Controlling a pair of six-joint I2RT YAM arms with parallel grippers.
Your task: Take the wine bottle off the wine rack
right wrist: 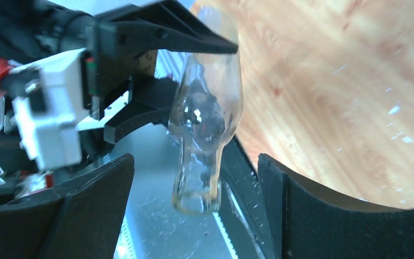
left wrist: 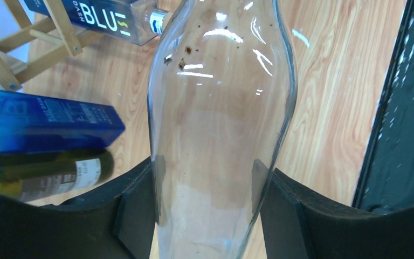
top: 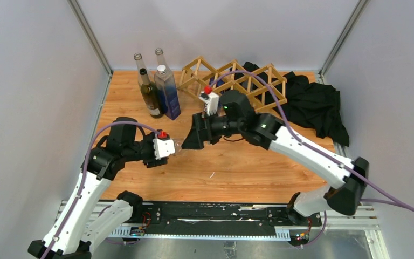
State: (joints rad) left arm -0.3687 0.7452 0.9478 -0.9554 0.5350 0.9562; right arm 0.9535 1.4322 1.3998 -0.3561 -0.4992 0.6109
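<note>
Left pincer (left wrist: 207,186) clenched on the wine bottle (left wrist: 221,118): both pads (left wrist: 140,208) pressed against the clear glass body. Right pincer (right wrist: 194,162) released; its fingers stand either side of the neck, not touching it. Bottle hangs above the table (top: 237,167), between the two arms, well apart from the wine rack (top: 242,81) at the back.

Step in hand, as I judge it: handing the bottle over to the left arm. To do it well:
- right arm draws back straight along the line of the neck, so neither finger clips the mouth;
- left arm holds position and squeeze until the neck is free;
- glass looks smooth and probably slippery, so no sudden wrist turn;
- then lower onto bare wood, away from the standing group.

Count:
- pincers: 2
- held bottle: 1
- standing at back left: dark bottle (top: 150,98) 1, blue bottle (top: 168,93) 1, clear necks (top: 138,57) behind them 2. Cannot tell for certain whether each neck is a separate bottle.
- rack: 1
- black cloth (top: 315,102): 1, beside the rack on the right
</note>
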